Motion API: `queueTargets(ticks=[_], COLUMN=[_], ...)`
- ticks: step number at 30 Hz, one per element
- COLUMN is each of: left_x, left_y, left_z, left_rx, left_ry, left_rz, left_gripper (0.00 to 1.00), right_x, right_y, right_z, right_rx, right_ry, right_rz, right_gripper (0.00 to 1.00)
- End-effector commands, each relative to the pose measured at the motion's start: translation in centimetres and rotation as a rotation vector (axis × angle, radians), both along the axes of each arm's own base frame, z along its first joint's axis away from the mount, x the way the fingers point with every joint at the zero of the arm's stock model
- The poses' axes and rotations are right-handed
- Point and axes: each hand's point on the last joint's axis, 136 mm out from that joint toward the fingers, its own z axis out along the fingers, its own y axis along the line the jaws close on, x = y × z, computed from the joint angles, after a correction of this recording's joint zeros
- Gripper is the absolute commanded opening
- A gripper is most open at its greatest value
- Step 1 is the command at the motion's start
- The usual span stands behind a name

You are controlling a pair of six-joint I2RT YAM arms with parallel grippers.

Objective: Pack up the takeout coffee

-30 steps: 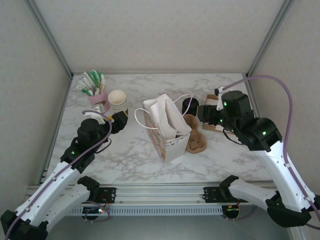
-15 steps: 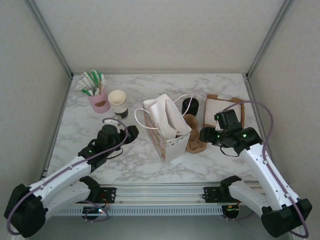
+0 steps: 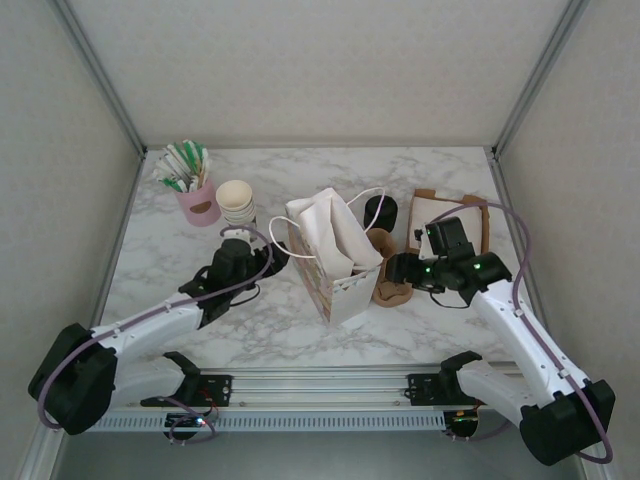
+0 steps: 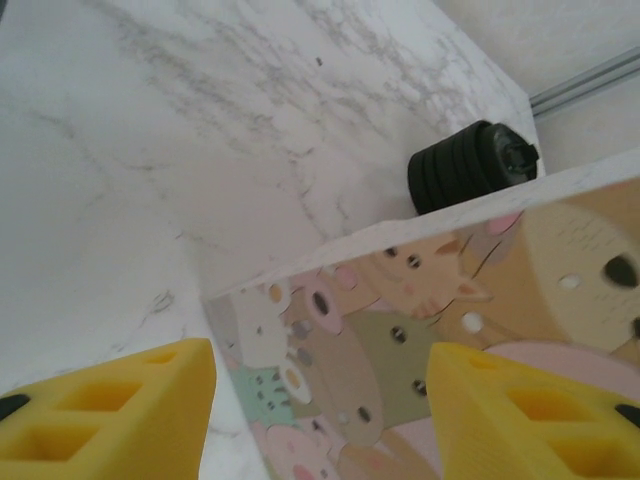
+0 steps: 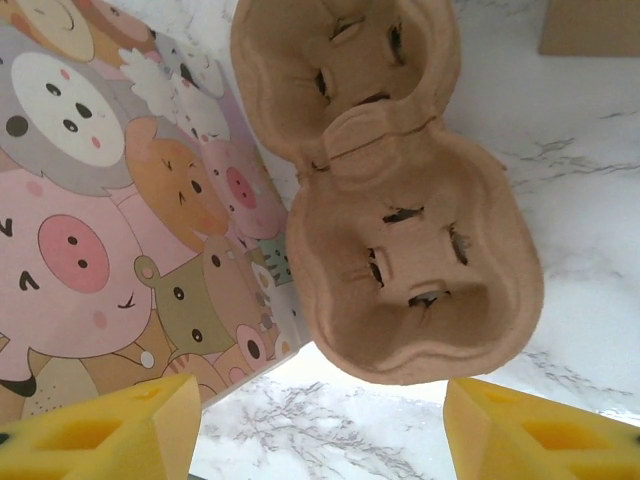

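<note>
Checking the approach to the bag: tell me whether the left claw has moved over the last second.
Yes. The left claw has swung right, away from the paper cup stack, and now sits just left of the bag.

A stack of black cup lids stands behind the bag [image 3: 335, 262].

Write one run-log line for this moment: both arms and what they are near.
left fingers: open, empty, beside paper bag | right fingers: open, empty, over cup carrier
</note>
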Motion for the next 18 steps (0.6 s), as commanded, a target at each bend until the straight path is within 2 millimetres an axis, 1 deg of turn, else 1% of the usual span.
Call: queueTargets(ticks=[1, 8, 18], left_x=[1.6, 2.9, 5.6], left_y=[-1.1, -1.8, -2.8], left_z=[2.6, 2.8, 3.5], left_rx=[-0.028, -0.003, 0.059], left_ry=[-0.080, -0.091, -0.115], left_rz=[-0.003, -0.007, -0.005], left_gripper=[0.58, 0.59, 0.60], right_x=[-0.3, -1.1, -1.9], right_y=[1.2, 2.1, 3.0], right_z=[-0.1, -0.4, -0.6], right_rx=[0.056, 0.100, 0.113], right_ry=[0.013, 0.048, 0.062], right_rz=[0.052, 0.088, 0.139], right_gripper=[0.66, 0.66, 0.66])
